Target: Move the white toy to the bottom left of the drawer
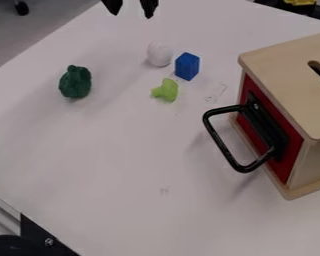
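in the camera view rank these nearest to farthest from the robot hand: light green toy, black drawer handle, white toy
Nearest first, from the hand at the view's top edge:
1. White toy, beside the blue block
2. Light green toy, just below the white one in the view
3. Black drawer handle, on the red front at right

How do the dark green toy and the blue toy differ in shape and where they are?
The dark green toy is lumpy with a small knob on top, while the blue block has flat faces and straight edges. The green toy sits apart on the left of the view; the blue block stands close beside the white toy. Both rest on the white table.
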Robot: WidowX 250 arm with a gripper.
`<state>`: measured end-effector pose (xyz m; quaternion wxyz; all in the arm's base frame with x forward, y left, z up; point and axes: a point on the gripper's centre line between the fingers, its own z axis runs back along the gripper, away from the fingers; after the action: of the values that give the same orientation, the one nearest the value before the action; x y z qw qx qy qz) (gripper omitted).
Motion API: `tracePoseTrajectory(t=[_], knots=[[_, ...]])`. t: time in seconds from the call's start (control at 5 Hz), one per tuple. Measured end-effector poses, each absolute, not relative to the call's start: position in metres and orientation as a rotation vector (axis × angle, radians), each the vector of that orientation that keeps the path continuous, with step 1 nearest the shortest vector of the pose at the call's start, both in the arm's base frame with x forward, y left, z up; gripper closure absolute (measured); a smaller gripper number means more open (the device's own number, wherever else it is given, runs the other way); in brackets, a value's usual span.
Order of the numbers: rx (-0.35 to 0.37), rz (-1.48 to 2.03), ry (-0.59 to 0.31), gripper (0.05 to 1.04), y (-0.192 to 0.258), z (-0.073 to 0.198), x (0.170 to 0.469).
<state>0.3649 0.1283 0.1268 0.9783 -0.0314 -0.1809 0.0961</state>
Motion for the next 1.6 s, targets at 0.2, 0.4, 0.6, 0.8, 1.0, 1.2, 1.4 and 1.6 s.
tracePoseTrajectory(t=[0.2, 0.4, 0.6, 0.8, 1.0, 1.2, 1.4, 1.6], knots=[[-0.079, 0.2, -0.32, 0.085, 0.127, 0.111, 0.362], [-0.128, 0.208, -0.29, 0.085, 0.128, 0.104, 0.369], [-0.129, 0.217, -0.263, 0.085, 0.14, 0.098, 0.377], [-0.151, 0.231, -0.248, 0.085, 0.146, 0.09, 0.386], [-0.208, 0.234, -0.243, 0.085, 0.148, 0.076, 0.397], [-0.247, 0.224, -0.214, 0.085, 0.149, 0.057, 0.407], [-0.278, 0.224, -0.221, 0.085, 0.148, 0.045, 0.419], [-0.289, 0.207, -0.215, 0.085, 0.146, 0.038, 0.429]])
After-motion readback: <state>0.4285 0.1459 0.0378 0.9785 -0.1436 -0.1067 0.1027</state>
